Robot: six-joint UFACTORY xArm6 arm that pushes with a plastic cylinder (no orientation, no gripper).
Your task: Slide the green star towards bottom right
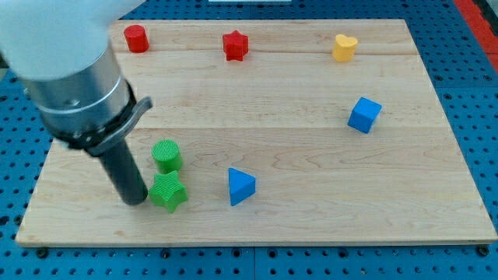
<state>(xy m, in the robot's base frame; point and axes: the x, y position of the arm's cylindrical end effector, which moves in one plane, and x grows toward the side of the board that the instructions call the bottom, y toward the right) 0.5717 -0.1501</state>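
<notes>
The green star (pixel 169 193) lies near the bottom left of the wooden board (pixel 311 225). My tip (pixel 135 200) rests on the board right against the star's left side. A green cylinder (pixel 166 155) stands just above the star, nearly touching it. The rod rises up and left to the grey arm body, which hides the board's top left corner.
A blue triangular block (pixel 240 186) lies to the star's right. A blue cube (pixel 363 115) sits at the right. A red cylinder (pixel 136 38), a red star (pixel 234 45) and a yellow heart (pixel 344 47) line the top edge.
</notes>
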